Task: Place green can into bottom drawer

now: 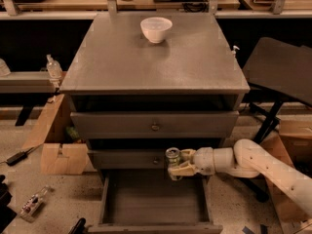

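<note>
The green can (172,157), with its silver top showing, is held upright in my gripper (178,164), which is shut on it. The white arm reaches in from the right. The can hangs in front of the middle drawer, just above the back right part of the bottom drawer (155,197). The bottom drawer is pulled out, and its flat grey floor is bare.
A white bowl (156,29) sits at the back of the grey cabinet top (156,57). Two upper drawers with round knobs (155,126) are shut. Cardboard boxes (58,150) stand at the left, a black chair (278,77) and another box at the right.
</note>
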Action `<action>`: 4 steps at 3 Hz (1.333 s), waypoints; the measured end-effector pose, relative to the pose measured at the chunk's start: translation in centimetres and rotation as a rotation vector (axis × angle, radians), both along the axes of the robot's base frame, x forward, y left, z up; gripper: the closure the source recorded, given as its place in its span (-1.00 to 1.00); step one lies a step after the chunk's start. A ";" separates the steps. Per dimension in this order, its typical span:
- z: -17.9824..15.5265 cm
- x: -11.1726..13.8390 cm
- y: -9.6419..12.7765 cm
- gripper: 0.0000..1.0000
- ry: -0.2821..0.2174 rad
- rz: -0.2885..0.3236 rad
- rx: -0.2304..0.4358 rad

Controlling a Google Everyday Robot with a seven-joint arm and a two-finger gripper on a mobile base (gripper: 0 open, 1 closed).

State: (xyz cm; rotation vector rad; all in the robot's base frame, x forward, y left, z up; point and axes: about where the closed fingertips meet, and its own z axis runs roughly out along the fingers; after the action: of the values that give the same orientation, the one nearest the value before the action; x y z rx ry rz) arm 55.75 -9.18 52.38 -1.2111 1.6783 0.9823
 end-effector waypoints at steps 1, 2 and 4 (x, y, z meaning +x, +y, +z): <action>-7.1 1.0 2.9 1.00 -0.061 0.023 -0.016; -13.0 1.6 4.7 1.00 -0.079 0.023 -0.033; -17.6 1.3 6.2 1.00 -0.059 0.028 -0.025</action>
State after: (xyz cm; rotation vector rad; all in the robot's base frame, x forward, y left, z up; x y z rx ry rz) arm 57.05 -2.97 34.79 -1.2718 1.6365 0.9363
